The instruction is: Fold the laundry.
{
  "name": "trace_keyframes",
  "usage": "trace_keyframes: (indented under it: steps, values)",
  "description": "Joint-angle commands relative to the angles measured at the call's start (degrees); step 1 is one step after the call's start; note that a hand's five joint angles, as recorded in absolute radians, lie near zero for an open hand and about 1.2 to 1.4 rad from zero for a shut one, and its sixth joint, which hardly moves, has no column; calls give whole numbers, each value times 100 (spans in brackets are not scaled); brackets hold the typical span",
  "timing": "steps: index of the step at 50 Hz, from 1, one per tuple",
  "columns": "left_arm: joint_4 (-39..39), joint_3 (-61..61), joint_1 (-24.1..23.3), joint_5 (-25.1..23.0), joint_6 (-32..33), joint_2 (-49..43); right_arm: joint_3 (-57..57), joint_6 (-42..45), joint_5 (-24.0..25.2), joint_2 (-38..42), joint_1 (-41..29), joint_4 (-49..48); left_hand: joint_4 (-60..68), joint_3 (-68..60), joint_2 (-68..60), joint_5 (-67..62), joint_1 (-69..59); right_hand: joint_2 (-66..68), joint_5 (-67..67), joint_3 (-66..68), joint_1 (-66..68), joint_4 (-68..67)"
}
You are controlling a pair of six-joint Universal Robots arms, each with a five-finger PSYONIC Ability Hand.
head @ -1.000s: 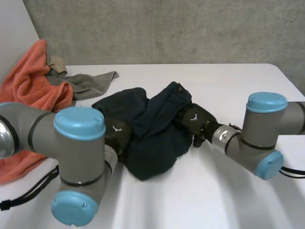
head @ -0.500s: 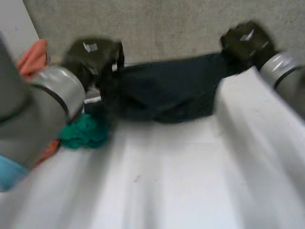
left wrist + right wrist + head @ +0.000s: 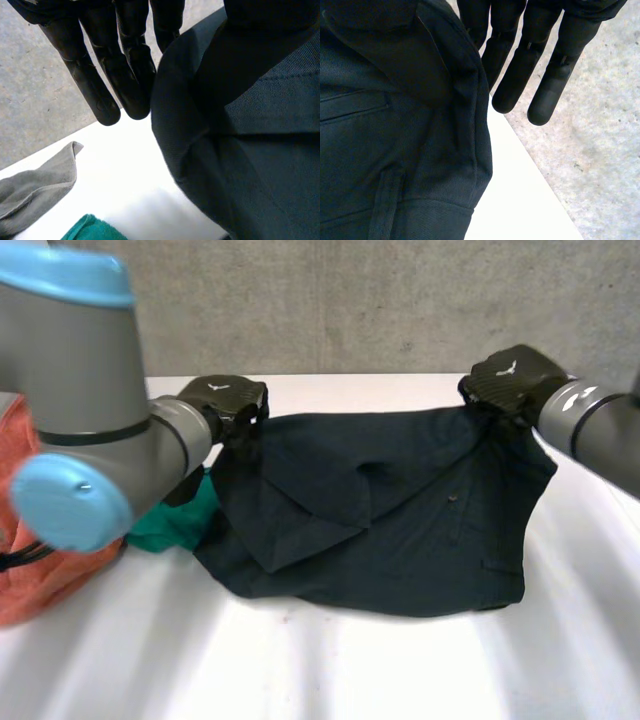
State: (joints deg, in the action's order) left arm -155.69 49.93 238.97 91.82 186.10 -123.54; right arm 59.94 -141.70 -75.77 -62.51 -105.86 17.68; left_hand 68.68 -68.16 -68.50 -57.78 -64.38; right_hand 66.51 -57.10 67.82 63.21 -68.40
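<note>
Left wrist view adds grey cloth [image 3: 35,186]; left robot hand [image 3: 225,400], right robot hand [image 3: 510,378] pinch dark garment [image 3: 400,530].

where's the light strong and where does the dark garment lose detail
Head view: the front of the table is brightly lit, with a soft shadow under the garment. Left wrist view: the fold by the left hand goes near black. Right wrist view: same, though the pocket seam shows.

Cannot see the thumb of the left hand [image 3: 125,75], buried in the dark garment [image 3: 250,160] beside its fingers; likewise at the right hand [image 3: 520,65]. Loses green cloth [image 3: 90,229] and grey cloth [image 3: 35,192], beyond the left fingertips, partly to the edge.
</note>
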Motion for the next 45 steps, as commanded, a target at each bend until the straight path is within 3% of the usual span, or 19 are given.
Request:
trace_keyframes:
  steps: [1,5,7,10,18,24,32,37,41,45]
  values:
    - [-1217,-1221,211,-366,-3,-540,-860,-665,-525,494,-110,-1388,1132,-1184,-1150,-1222,-1562,1349,-1290,1218,1679,-1160]
    - [-2473,-1749,273,-463,-310,-224,-1213,-1219,-1009,170,-93,-2846,1132,-1184,-1150,-1222,-1562,1349,-1290,1218,1679,-1160]
    - [-3124,-1864,334,-419,-574,4,-1099,-1457,-975,-182,-67,-3831,1132,-1184,-1150,-1222,-1562,1349,-1290,1218,1679,-1160]
    - [-3345,-1864,422,-489,-759,224,-671,-1528,-713,-576,-58,-4483,1132,-1184,-1150,-1222,-1562,1349,-1290,1218,1679,-1160]
    - [-2478,-1286,632,-1017,-768,321,919,-1379,53,-1140,-101,-3792,1132,-1184,-1150,-1222,-1562,1349,-1290,1218,1679,-1160]
    - [-1887,-310,783,-1131,-637,146,2002,-1299,133,-1053,-224,-3166,1132,-1184,-1150,-1222,-1562,1349,-1290,1218,1679,-1160]
    - [-1974,1229,774,-1193,716,-469,2795,-1089,54,-113,-690,-2911,1100,-1152,-1118,-1191,-1531,1349,-1290,1218,1679,-1160]
    - [-2063,1607,774,-711,1463,-716,2742,-922,-271,405,-673,-2683,-2489,2437,2471,2398,2058,1349,-1290,1218,1679,-1160]
    - [-2010,1792,660,-429,1552,-532,2777,-974,-325,415,-638,-2533,-4746,4694,4728,4655,4315,1349,-1290,1218,1679,-1160]
    - [-1983,2152,581,-445,1535,4,2882,-1132,-324,292,-655,-2542,-5868,5816,5850,5778,5438,1349,-1290,1218,1679,-1160]
